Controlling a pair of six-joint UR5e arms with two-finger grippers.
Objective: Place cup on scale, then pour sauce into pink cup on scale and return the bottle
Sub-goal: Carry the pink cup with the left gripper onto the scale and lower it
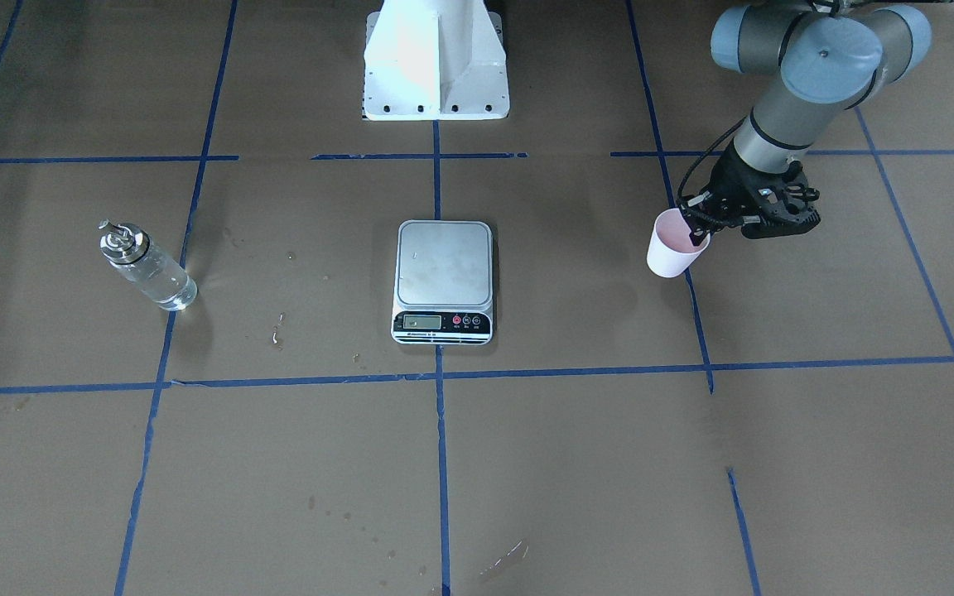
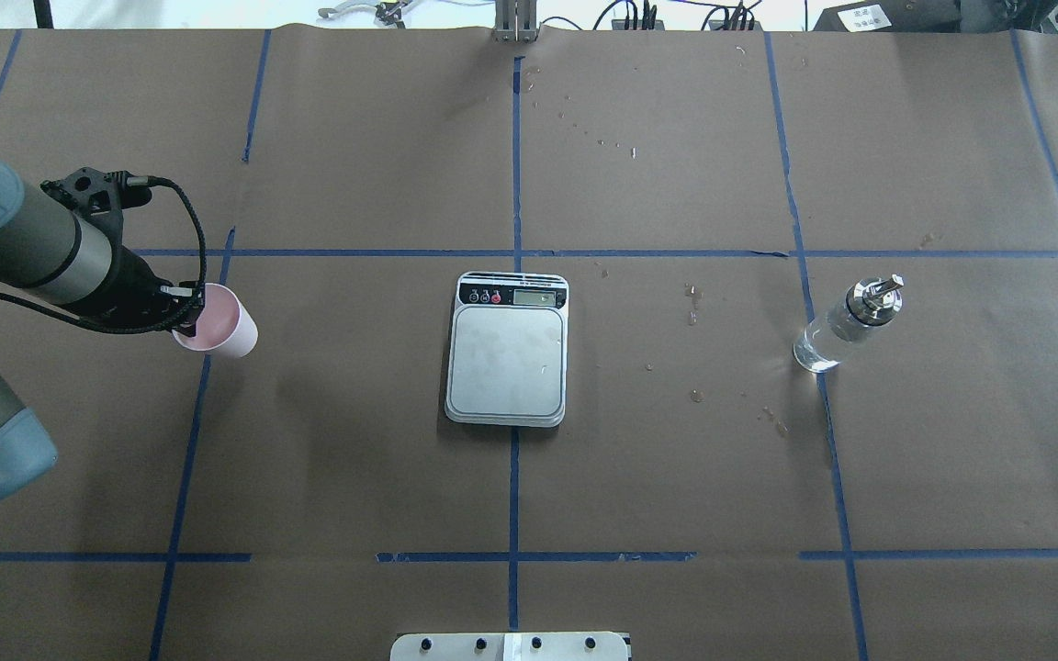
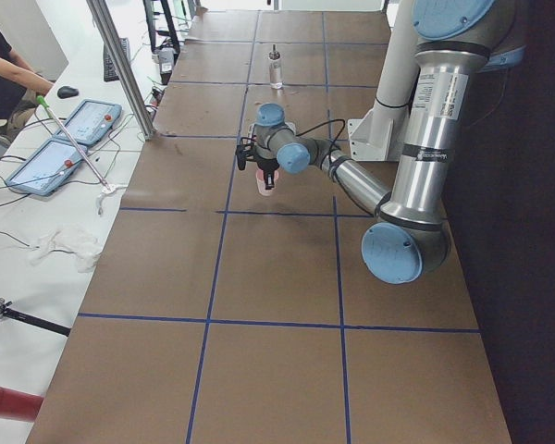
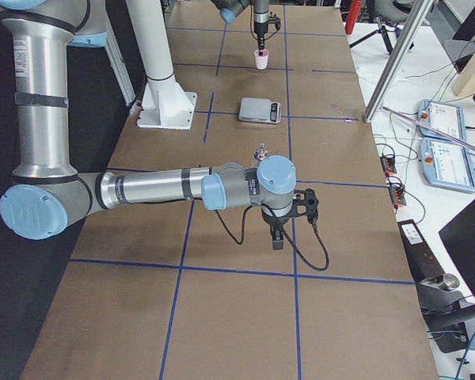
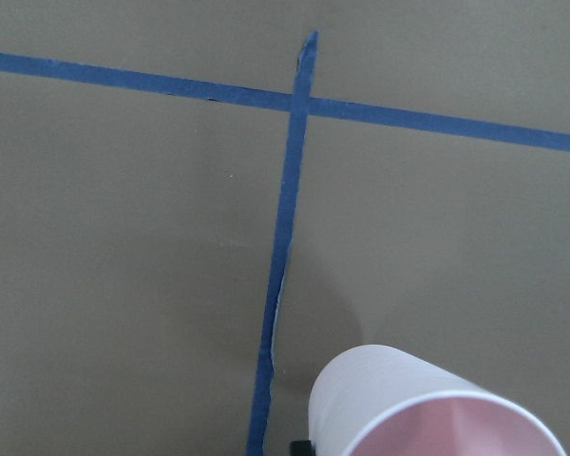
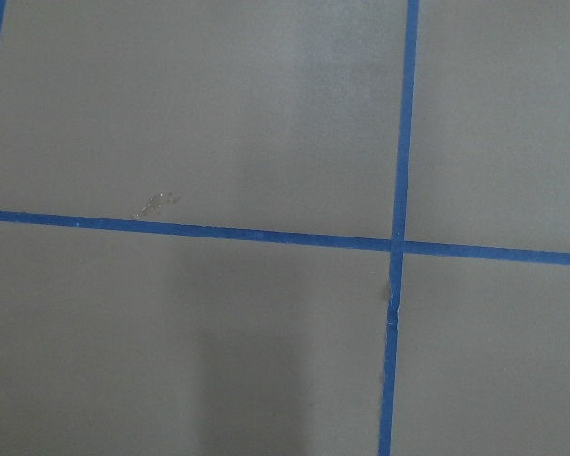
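The pale pink cup point(image 1: 673, 244) hangs about upright from my left gripper point(image 1: 696, 234), which is shut on its rim, one finger inside; it seems held just above the table. The cup point(image 2: 217, 319) is left of the scale point(image 2: 508, 363) in the overhead view, well apart from it. The scale's platform point(image 1: 444, 263) is bare. The clear glass bottle point(image 1: 148, 269) with metal spout stands on the table on the scale's other side, also in the overhead view point(image 2: 846, 323). My right gripper point(image 4: 279, 237) shows only in the exterior right view, over bare table; I cannot tell whether it is open.
Brown paper with blue tape lines covers the table. Small droplets point(image 2: 692, 317) lie between scale and bottle. The white robot base point(image 1: 436, 62) stands behind the scale. Tablets and cables point(image 3: 69, 139) lie on a side bench, with an operator beside it.
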